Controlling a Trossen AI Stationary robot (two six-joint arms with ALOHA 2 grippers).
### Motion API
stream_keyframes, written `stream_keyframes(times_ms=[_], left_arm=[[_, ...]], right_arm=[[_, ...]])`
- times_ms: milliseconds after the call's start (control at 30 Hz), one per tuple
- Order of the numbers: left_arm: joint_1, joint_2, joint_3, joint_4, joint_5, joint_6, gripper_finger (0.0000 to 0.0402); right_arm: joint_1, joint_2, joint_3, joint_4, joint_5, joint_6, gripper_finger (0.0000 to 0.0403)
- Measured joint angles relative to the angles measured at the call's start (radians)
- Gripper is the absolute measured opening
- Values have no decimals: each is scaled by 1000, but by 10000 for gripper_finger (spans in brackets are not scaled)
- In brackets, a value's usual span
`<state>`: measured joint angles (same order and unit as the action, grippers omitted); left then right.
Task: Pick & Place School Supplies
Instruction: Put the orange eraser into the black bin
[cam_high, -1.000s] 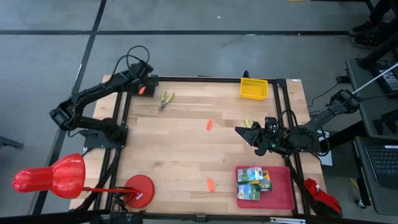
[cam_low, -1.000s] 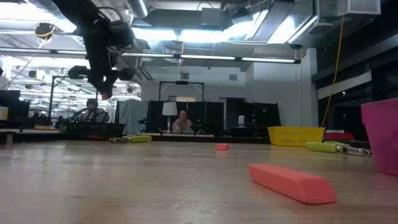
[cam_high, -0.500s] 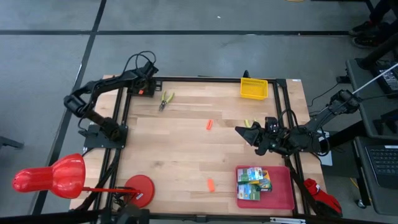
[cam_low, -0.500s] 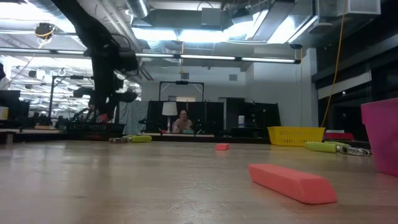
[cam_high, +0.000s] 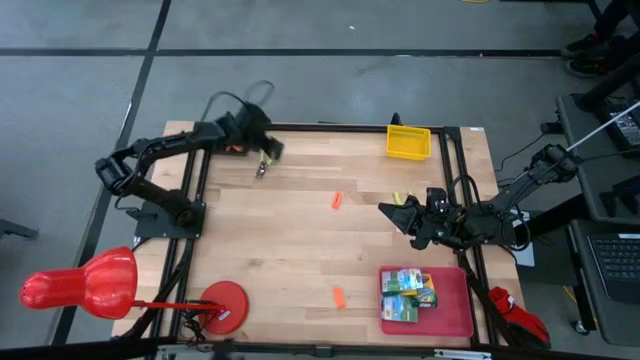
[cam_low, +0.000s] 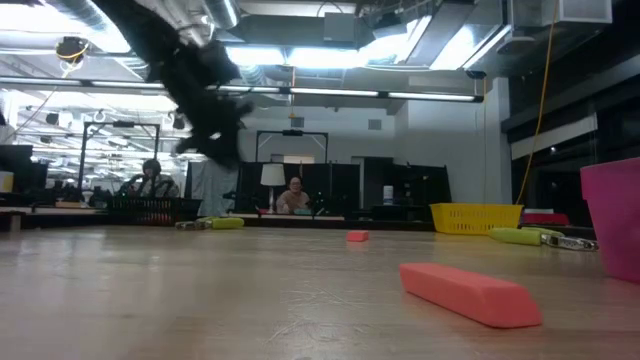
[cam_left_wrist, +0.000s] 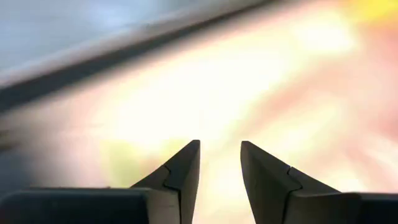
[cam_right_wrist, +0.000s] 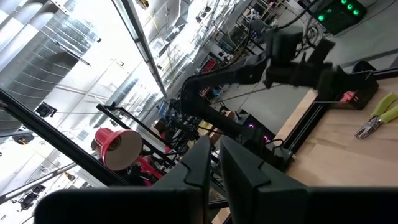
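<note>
The yellow-handled pliers (cam_high: 264, 160) lie at the far left of the wooden table (cam_high: 290, 260), just under your left gripper (cam_high: 266, 146), whose fingers stand apart with nothing between them; they look light, stiff and thin, so I'd take them across the handles, where a pinch is less likely to skid on the smooth top. Your right gripper (cam_high: 389, 212) waits at the right edge, fingers nearly together and empty, near the second yellow tool (cam_high: 403, 198), while crayon boxes (cam_high: 408, 294) already sit in the red tray (cam_high: 455, 318), orange stubs (cam_high: 337, 200) lie mid-table, and people sit in the room beyond
</note>
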<state>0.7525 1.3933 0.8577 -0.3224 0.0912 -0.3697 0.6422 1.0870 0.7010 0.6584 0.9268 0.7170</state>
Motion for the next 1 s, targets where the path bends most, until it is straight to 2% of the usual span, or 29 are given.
stream_keyframes(times_ms=[33, 100, 200, 367, 433, 500, 633, 700, 833, 1000], left_arm=[[-54, -3, 0, 16, 40, -4, 106], [-167, -2, 0, 16, 39, -62, 95], [-317, 29, 0, 26, 39, -225, 76], [-487, 133, 0, 170, 10, -388, 49], [-505, 189, 5, 254, 27, -440, 42], [-506, 254, 28, 314, 117, -491, 41], [-501, 384, 125, 316, 214, -506, 51], [-495, 438, 194, 296, 216, -473, 61], [-477, 527, 355, 137, 159, -378, 85], [-450, 622, 508, 4, 153, -325, 105]], right_arm=[[0, 0, 0, 0, 0, -1, 39], [0, 0, 0, 0, 0, -4, 39], [0, 0, 0, 4, 0, -18, 39], [0, 0, 0, 21, -1, -30, 39], [0, 0, 0, 36, -4, -45, 39], [0, 0, 0, 53, -15, -52, 40], [0, 0, 0, 67, -31, -69, 39], [0, 0, 0, 67, -31, -70, 40], [0, 0, 0, 79, -32, -72, 40], [1, 0, 0, 92, -53, -90, 40]])
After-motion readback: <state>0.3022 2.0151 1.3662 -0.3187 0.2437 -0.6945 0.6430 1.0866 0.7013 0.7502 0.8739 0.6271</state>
